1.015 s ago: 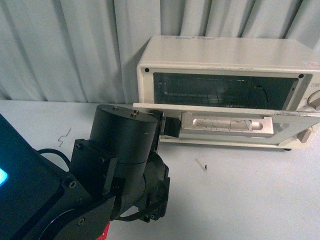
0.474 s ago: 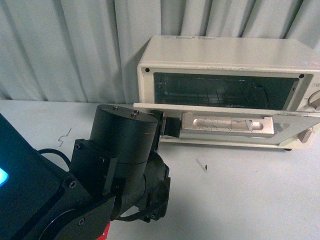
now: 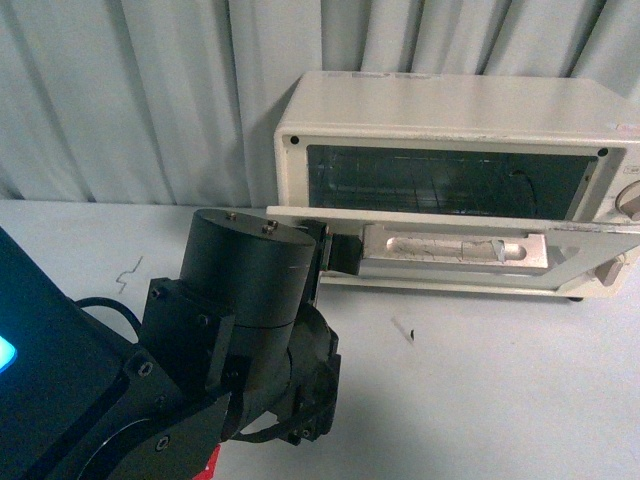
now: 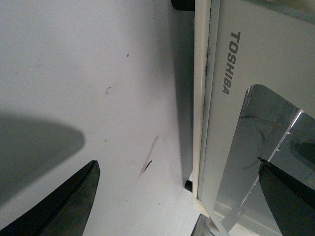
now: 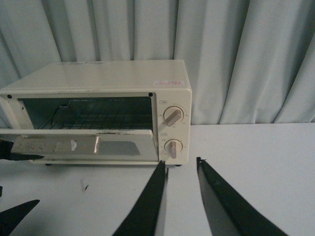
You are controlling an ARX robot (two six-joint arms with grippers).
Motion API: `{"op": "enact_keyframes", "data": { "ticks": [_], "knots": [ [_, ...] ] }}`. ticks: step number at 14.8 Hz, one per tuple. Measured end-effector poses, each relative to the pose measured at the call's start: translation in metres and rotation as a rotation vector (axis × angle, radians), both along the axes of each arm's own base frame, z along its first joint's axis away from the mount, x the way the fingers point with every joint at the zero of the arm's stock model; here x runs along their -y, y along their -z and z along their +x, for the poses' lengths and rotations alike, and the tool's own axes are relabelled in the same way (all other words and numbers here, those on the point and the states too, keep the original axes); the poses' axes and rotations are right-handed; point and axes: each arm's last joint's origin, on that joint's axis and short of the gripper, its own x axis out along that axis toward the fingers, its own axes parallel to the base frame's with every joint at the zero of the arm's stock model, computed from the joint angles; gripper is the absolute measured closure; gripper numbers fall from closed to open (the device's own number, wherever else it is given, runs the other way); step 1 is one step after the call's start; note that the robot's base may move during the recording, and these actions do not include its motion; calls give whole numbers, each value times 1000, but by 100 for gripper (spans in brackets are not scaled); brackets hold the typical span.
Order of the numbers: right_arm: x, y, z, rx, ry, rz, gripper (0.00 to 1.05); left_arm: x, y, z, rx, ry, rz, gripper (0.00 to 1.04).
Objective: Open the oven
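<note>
Oven door (image 4: 216, 142) edge between wide-apart left fingers (image 4: 69, 206).

Oven (image 5: 108, 76), door (image 5: 125, 146) half open, rack (image 5: 103, 118) inside, curtain (image 5: 236, 59) behind

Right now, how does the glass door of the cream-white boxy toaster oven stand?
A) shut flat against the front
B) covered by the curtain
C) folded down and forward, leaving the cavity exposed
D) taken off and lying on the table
C: in the right wrist view the oven has its glass door folded down and forward from the bottom edge, and the wire rack inside shows above it.
</note>
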Motion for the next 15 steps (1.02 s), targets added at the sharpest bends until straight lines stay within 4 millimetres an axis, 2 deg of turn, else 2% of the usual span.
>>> {"op": "enact_keyframes", "data": {
  "ticks": [4, 5, 7, 8, 10, 15],
  "knots": [
    [0, 0, 0, 0, 0, 0, 41, 0, 0, 0, 0, 0, 0, 7],
    [0, 0, 0, 0, 0, 0, 30, -1, 0, -1, 101, -7, 31, 7],
    [0, 0, 0, 0, 0, 0, 8, -6, -2, -4, 237, 42, 248, 7],
    [0, 0, 0, 0, 0, 0, 5, -11, -3, -8, 268, 84, 340, 7],
    [0, 0, 0, 0, 0, 0, 6, -24, -8, -19, 289, 122, 436, 7],
    [0, 0, 0, 0, 0, 0, 6, -84, -22, -38, 283, 43, 519, 7]
  ]
}}
